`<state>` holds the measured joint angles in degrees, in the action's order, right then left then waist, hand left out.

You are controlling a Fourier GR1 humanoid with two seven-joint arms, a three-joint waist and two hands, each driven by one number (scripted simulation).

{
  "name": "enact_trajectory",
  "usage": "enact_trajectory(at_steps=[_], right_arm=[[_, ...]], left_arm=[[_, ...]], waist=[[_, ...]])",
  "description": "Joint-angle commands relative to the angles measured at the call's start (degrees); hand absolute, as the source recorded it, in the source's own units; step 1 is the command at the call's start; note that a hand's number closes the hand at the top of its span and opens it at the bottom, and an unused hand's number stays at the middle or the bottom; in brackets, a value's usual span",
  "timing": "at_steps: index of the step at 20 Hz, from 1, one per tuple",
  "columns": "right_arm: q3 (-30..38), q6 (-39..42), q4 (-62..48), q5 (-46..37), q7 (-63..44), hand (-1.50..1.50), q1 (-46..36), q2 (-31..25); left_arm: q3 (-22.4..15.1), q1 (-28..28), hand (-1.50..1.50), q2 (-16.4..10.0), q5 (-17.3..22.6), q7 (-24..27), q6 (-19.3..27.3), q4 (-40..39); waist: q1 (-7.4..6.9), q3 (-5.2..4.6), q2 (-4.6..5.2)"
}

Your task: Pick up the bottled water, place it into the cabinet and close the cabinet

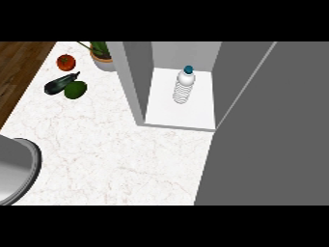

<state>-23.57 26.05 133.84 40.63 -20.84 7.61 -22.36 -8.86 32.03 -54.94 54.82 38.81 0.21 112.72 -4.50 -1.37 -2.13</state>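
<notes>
Bottled water (185, 87) upright inside open cabinet (181, 116), well apart from left forearm (6, 169); robot hand state indiscernible.

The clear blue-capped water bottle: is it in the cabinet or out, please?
In: the bottle stands upright on the white shelf inside the grey cabinet.
</notes>
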Motion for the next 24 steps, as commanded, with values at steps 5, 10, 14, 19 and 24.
enact_trajectory(at_steps=[5, 10, 14, 19, 24], right_arm=[[-5.9, -13.6, 1.5, -8.8, -7.7, 1.50, -15.0, 7.6], [-10.3, -22.9, -4.6, -13.2, -11.7, 1.50, -25.4, 16.4], [-15.7, -27.6, -12.8, -11.6, -19.1, 1.50, -35.6, 22.0], [-13.9, -28.1, -21.9, -0.3, -18.2, 1.50, -51.8, 22.3], [-7.8, -26.5, -34.3, 7.6, -18.4, 1.50, -64.8, 22.3]], left_arm=[[4.2, 1.9, -1.50, -2.0, 2.0, 1.2, -4.4, -1.3], [5.2, 4.4, -1.50, -2.4, 2.4, 2.0, -7.5, -2.1], [8.1, 5.6, -1.50, -3.8, 3.5, 2.7, -11.2, -3.1], [11.7, 7.0, -1.50, -4.9, 5.2, 3.6, -16.3, -6.2], [15.1, 13.6, -1.50, -2.8, 5.4, 6.0, -19.1, -5.1]], waist=[[-1.42, 0.07, 0.46], [-2.48, 0.26, 0.88], [-3.30, 0.59, 1.42], [-3.16, 1.03, 2.45], [-1.66, 1.27, 2.15]])
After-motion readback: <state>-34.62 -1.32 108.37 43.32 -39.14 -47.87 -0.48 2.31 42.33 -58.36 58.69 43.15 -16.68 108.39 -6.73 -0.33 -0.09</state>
